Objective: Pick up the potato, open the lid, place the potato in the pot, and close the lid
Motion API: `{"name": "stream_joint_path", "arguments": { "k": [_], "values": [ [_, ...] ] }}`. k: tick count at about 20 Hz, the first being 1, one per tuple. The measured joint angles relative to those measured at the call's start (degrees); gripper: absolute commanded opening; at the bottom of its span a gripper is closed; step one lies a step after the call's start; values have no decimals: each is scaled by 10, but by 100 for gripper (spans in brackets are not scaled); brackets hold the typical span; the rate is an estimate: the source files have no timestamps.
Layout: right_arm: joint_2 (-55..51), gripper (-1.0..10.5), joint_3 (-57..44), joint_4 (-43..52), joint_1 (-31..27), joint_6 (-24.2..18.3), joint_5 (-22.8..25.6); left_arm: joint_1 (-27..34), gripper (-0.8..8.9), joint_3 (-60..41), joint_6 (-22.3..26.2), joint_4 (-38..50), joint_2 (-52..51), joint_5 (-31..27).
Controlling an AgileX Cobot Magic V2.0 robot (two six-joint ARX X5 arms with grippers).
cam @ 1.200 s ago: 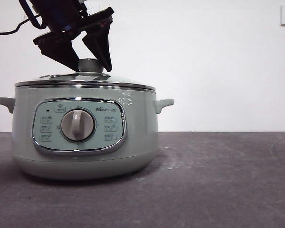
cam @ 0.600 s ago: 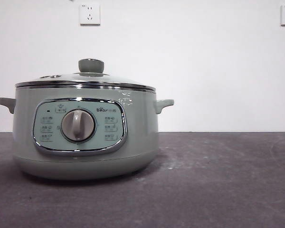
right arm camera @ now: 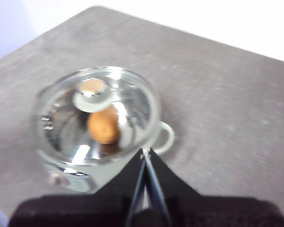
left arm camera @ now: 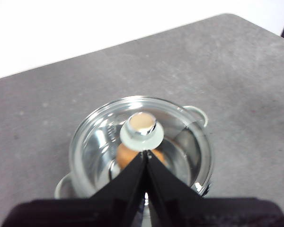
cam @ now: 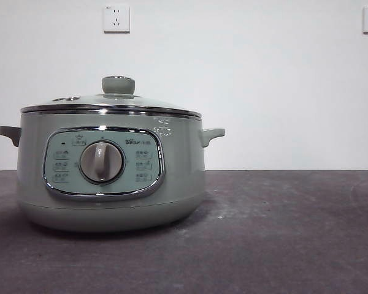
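Above the pot [cam: 110, 177], the space over the knob is now bare wall with a socket [cam: 116, 18]; a second ago a dark pincer hung there astride the knob, and it has since left the front view. On the left of the grey worktop [cam: 282, 233] the pot stands closed, the lid [cam: 110, 104] seated on its rim. From the front the potato [right arm camera: 103, 126] is hidden; the wrist views show it inside the pot through the glass. Both arms hover high, the left pincer [left arm camera: 145, 155] and right pincer [right arm camera: 145, 153] each pressed together, holding nothing. The right wrist view is blurred.
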Motion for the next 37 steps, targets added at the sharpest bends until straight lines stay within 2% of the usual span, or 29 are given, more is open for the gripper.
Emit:
{"name": "stream_joint_path", "arguments": {
  "k": [2,6,8,15,25,27,31,34,37],
  "values": [
    [-58,-16,-94,56,0,17,27,-1,-8,-80,0,26,-70,-33],
    [-158,-16,-257,144,0,40,33,-2,-8,-208,-1,73,-184,-38],
    [-171,-16,-288,150,0,47,33,-2,-4,-233,-1,92,-199,-38],
    [-164,-16,-299,137,0,76,33,-2,-4,-243,-5,68,-176,-38],
    [-164,-16,-299,137,0,79,33,2,-4,-243,-5,61,-135,-37],
    [-164,-16,-299,137,0,79,33,29,-3,-243,-5,62,-154,-32],
    [-164,-16,-299,137,0,79,33,136,-4,-261,-5,73,-229,1],
    [-164,-16,-299,137,0,79,33,200,-4,-328,-5,133,-294,2],
    [-164,-16,-299,137,0,79,33,228,-4,-419,-5,220,-353,3]
  ]
}}
